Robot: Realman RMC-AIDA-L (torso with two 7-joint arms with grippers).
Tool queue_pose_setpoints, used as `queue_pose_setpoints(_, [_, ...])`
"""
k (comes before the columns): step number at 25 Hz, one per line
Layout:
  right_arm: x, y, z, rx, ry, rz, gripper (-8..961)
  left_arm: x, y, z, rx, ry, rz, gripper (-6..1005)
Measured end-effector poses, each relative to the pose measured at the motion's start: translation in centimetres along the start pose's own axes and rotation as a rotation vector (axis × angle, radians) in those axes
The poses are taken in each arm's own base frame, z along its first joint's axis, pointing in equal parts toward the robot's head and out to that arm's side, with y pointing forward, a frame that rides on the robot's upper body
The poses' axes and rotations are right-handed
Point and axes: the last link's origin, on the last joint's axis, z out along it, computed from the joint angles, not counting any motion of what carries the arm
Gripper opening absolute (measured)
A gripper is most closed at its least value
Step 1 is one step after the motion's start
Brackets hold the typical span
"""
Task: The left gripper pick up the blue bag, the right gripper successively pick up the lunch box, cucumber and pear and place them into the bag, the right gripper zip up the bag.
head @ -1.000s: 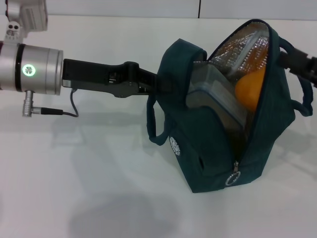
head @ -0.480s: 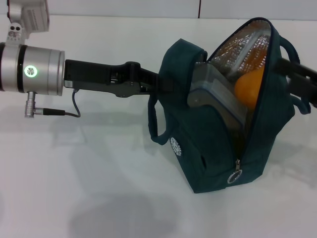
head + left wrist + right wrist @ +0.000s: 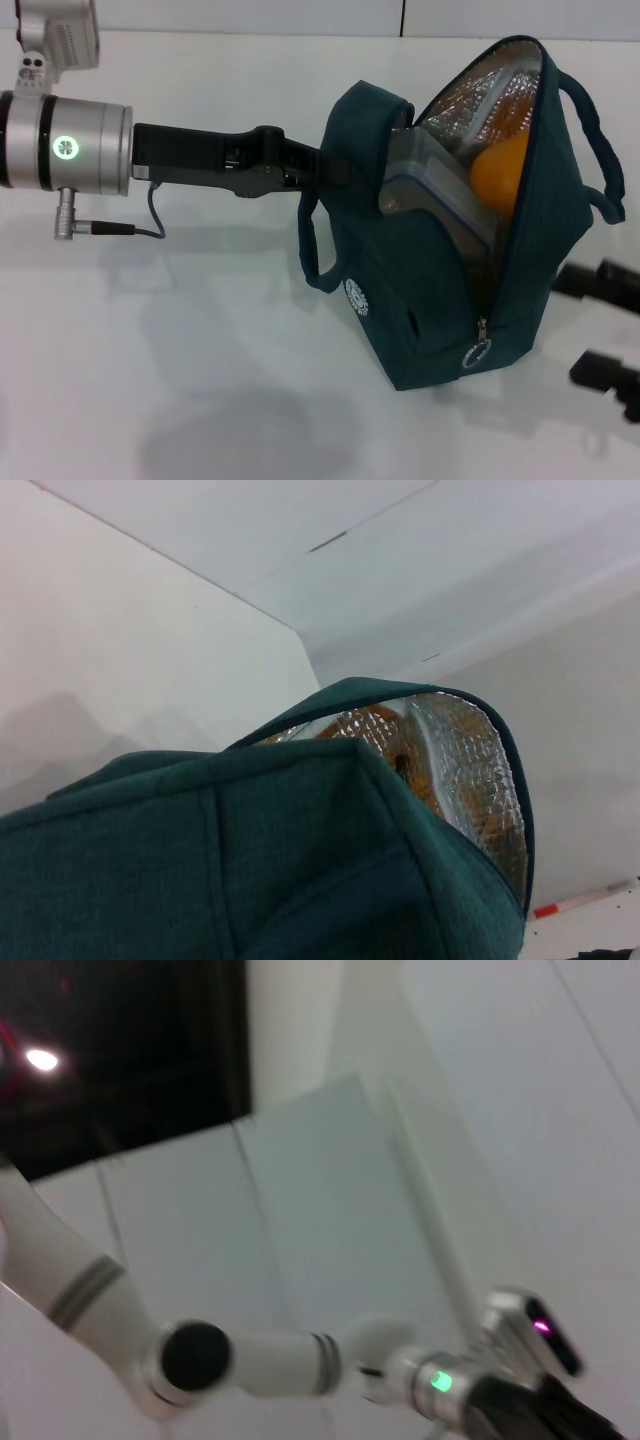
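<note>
Head view: blue bag's unreadable white logo

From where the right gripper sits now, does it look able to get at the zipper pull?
Probably yes. The right gripper is low beside the blue bag, fingers apart, and the ring pull hangs exposed at the bottom of the open zipper with those fingers nearby.

Head camera looks down; left wrist camera sits against the blue bag, shared.
</note>
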Motion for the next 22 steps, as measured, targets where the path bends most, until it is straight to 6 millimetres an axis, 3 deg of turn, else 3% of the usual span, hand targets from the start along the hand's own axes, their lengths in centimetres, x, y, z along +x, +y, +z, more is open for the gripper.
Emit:
queue_pose_setpoints(11, [6.2,0.9,-2.2,0.287,0.128,-0.055,724,-0.1,-0.1,0.0,0.005,-0.004,0.005,43])
queue_pose_setpoints(22, [7.9,-1.3,-0.8,0.310,0.266,-0.050,698,-0.1,-0.1,0.1,0.006,0.001,0.008,43])
